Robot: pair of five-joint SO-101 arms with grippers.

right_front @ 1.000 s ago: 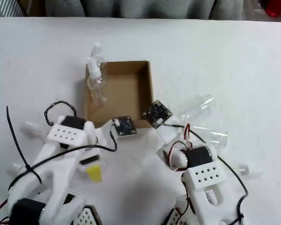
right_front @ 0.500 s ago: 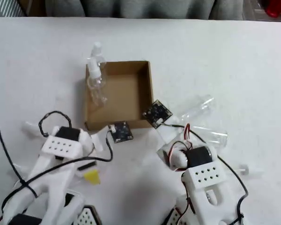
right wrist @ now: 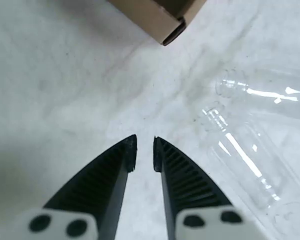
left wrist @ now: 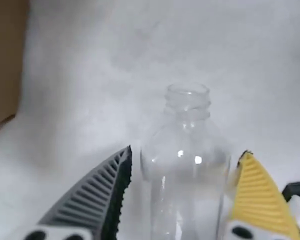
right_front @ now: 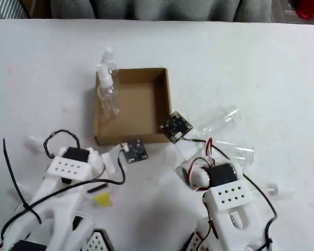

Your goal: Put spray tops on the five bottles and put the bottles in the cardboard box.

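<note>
Seen from above, the left gripper (left wrist: pixel 186 152) sits just off the cardboard box (right_front: pixel 168 99) at about 7 o'clock. Its grey and yellow fingers are open on either side of the body of a clear uncapped bottle (left wrist: pixel 187 120) (neck open, pointing away from the wrist). The right gripper (right wrist: pixel 145 142) is all but closed, with a thin slit between its fingers and nothing in it, low over the table near the box's 5 o'clock corner. A capped bottle (right_front: pixel 107 86) lies along the box's 9 o'clock wall, and two bare bottles (right_front: pixel 220 119) lie on the table at 4 o'clock of the box.
</note>
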